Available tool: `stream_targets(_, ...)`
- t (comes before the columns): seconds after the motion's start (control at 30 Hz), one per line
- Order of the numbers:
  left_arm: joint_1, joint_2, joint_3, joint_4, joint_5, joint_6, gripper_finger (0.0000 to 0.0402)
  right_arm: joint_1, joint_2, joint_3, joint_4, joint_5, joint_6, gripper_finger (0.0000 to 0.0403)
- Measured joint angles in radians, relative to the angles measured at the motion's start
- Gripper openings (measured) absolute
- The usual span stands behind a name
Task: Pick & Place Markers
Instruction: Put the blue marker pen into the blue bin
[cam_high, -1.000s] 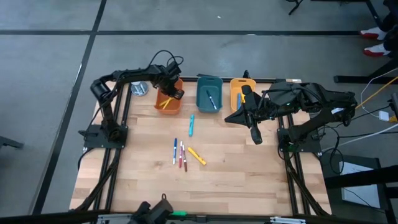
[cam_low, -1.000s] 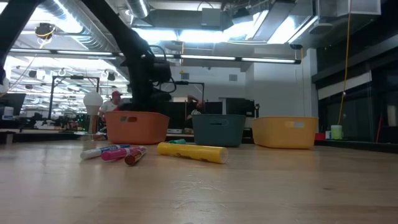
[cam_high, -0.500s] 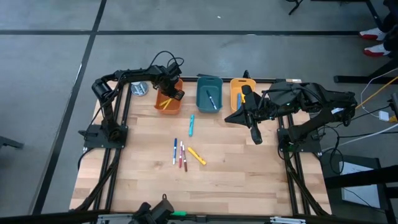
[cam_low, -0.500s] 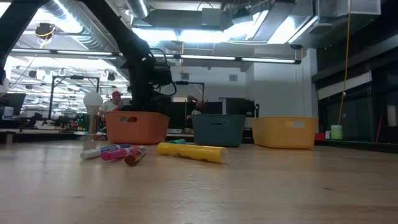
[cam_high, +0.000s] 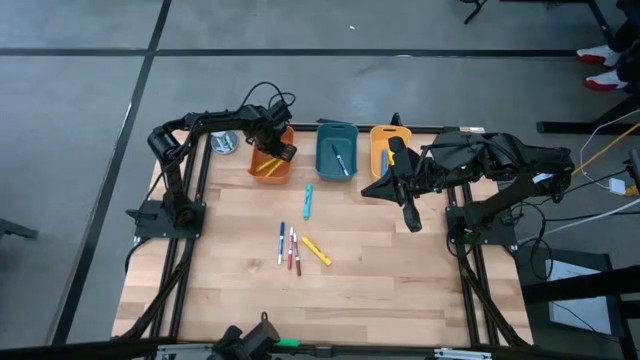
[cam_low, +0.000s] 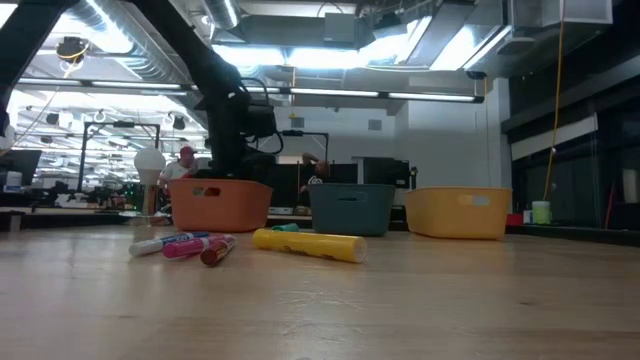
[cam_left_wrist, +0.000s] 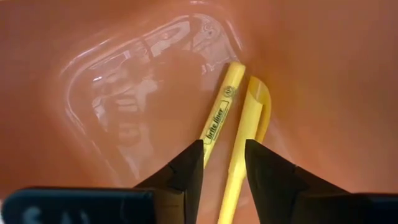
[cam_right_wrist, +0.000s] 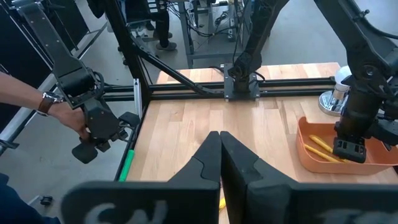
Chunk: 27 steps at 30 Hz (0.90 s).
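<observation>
**Left tool lets go inside the orange bin**

High view: left tool (cam_high: 270, 150) hangs over the orange bin (cam_high: 270, 166) at the back of the bench (cam_high: 230, 290), at the same spot as a second ago, so the change is in the fingers and not the arm. Yellow markers (cam_high: 263, 168) lie in that bin. The teal bin (cam_high: 336, 150) holds one blue marker (cam_high: 342, 160); the yellow bin (cam_high: 386, 150) is partly under the right arm. Right tool (cam_high: 412, 221) waits over the right-hand side of the bench. Left to collect, in my judgement: a teal marker (cam_high: 308, 201) just in front of the bins, then a cluster nearer the front, a blue marker (cam_high: 281, 243), two red-pink ones (cam_high: 294, 250) and a thick yellow highlighter (cam_high: 317, 250). Nothing stands between the left arm and these.

Low view: the left arm reaches down into the orange bin (cam_low: 220, 204); the highlighter (cam_low: 308, 244) and the pink markers (cam_low: 190, 246) lie in front.

Left wrist view: the fingers (cam_left_wrist: 180, 174) stand partly apart, wider than a second ago, with a yellow marker (cam_left_wrist: 241, 155) lying between them on the bin floor beside a second one (cam_left_wrist: 217, 118), apparently released. That delivery looks done.

Right wrist view: right tool (cam_right_wrist: 221, 158) is pressed closed and empty. A person's hand (cam_right_wrist: 74, 118) holds a controller handle beyond the bench edge
</observation>
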Motion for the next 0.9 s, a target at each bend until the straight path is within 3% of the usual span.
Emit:
stream_targets(0.57,0.000,0.000,0.000,-0.032,0.001,0.014,0.0112,0.000,0.000,0.000,0.000,0.000,-0.012,0.0000)
stream_targets(0.9,0.000,-0.001,0.000,-0.051,0.009,0.034,0.0011,0.000,0.000,0.000,0.000,0.000,-0.012,0.0000)
